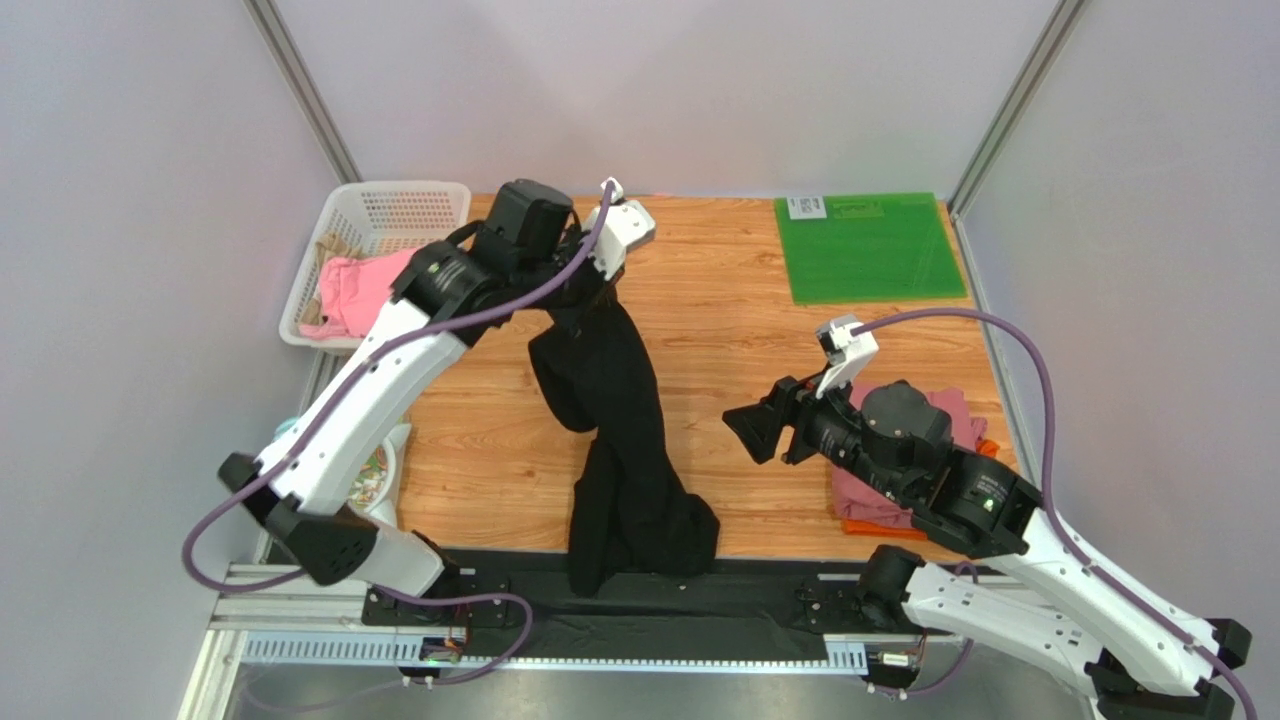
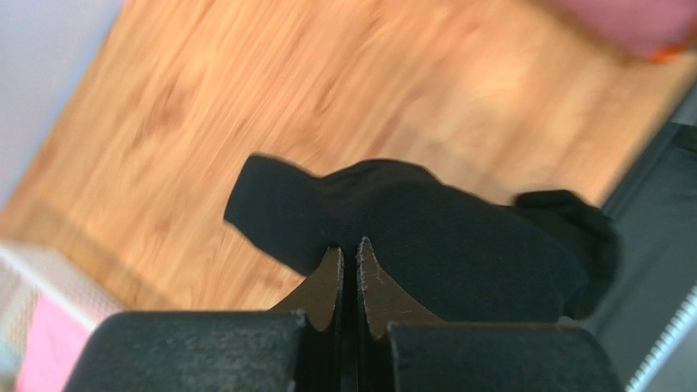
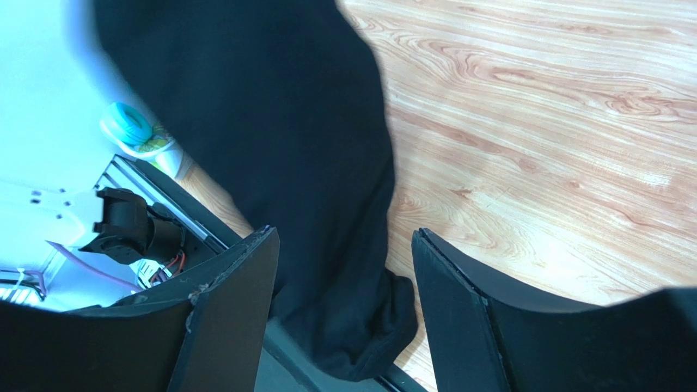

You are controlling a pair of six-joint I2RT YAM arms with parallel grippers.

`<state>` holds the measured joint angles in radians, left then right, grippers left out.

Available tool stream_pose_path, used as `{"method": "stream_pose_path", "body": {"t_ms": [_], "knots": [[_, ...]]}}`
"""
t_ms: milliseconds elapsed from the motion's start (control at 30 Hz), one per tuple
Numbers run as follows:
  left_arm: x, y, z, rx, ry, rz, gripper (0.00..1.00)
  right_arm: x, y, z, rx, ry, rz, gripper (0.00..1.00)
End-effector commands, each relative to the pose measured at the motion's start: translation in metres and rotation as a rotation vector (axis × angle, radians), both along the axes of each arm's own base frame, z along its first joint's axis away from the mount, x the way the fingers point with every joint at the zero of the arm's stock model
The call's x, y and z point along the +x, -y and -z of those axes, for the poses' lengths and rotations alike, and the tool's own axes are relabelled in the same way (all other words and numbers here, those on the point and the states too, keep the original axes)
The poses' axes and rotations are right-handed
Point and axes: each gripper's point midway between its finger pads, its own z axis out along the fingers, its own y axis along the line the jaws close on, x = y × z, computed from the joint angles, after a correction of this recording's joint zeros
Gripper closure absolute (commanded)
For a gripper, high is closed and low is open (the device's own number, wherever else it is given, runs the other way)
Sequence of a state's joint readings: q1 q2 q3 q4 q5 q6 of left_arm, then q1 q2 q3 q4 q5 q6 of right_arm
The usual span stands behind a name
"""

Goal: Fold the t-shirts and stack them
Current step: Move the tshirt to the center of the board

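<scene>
A white basket [image 1: 394, 203] at far left holds pink cloth [image 1: 353, 293]. The left gripper [image 2: 350, 260] is clamped on the black t-shirt [image 1: 624, 435], which hangs down to the wooden table [image 1: 721, 315]. The right gripper [image 3: 344, 241] is spread wide just beside the shirt. Farther right, the dusty-pink t-shirt [image 1: 951, 408] lies on the orange t-shirt [image 1: 879, 527].

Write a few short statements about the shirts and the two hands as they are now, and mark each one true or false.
1. The left hand is shut on the black shirt. True.
2. The right hand grips the black shirt too. False: it is open beside the shirt and holds nothing.
3. The black shirt lies flat and folded on the table. False: it hangs from the left hand, its lower end bunched at the near edge.
4. A pink cloth lies in the white basket. True.
</scene>
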<state>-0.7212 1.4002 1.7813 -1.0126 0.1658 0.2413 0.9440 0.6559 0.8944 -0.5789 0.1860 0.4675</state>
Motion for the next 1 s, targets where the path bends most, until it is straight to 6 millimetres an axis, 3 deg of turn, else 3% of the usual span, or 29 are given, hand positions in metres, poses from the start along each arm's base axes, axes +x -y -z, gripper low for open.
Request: {"method": "stream_pose_path", "body": {"t_ms": [0,133,167,200,267,300,333,400,500,600,633,833,933,967], "knots": [[0.089,-0.038,0.024,0.009,0.022,-0.328,1.0,-0.001,0.009,-0.009,0.044,0.026,0.03,0.34],[0.131,-0.081,0.059,0.025,-0.017,-0.49,1.0,-0.004,0.018,-0.003,0.031,0.02,0.047,0.33],[0.134,-0.088,0.07,0.038,-0.037,-0.508,1.0,-0.005,0.019,-0.003,0.035,0.023,0.047,0.33],[0.136,-0.091,0.082,0.06,-0.061,-0.504,0.94,-0.006,0.018,0.0,0.029,0.018,0.043,0.32],[0.131,-0.093,0.103,0.096,-0.104,-0.483,0.65,-0.007,0.011,0.011,0.003,-0.009,0.015,0.27],[0.128,-0.093,0.107,0.096,-0.112,-0.479,0.35,-0.006,0.007,0.018,-0.017,-0.027,0.001,0.25],[0.124,-0.095,0.115,0.105,-0.127,-0.482,0.24,-0.007,0.004,0.028,-0.047,-0.058,-0.009,0.25],[0.12,-0.097,0.105,0.081,-0.089,-0.481,0.01,-0.007,-0.012,0.057,-0.13,-0.153,-0.054,0.25],[0.108,-0.095,0.093,0.035,-0.057,-0.454,0.0,-0.012,-0.035,0.091,-0.199,-0.275,-0.12,0.3],[0.09,-0.092,0.094,-0.004,-0.096,-0.426,0.02,-0.018,-0.052,0.113,-0.26,-0.319,-0.169,0.3],[0.083,-0.092,0.107,0.005,-0.128,-0.423,0.03,-0.02,-0.054,0.119,-0.282,-0.334,-0.18,0.3],[0.066,-0.105,0.146,0.059,-0.155,-0.436,0.04,-0.041,-0.048,0.153,-0.35,-0.457,-0.177,0.25],[0.065,-0.105,0.151,0.053,-0.148,-0.434,0.05,-0.057,-0.047,0.153,-0.27,-0.498,-0.189,0.23],[0.065,-0.105,0.152,0.053,-0.15,-0.436,0.05,-0.063,-0.045,0.161,-0.262,-0.524,-0.194,0.23]]}}
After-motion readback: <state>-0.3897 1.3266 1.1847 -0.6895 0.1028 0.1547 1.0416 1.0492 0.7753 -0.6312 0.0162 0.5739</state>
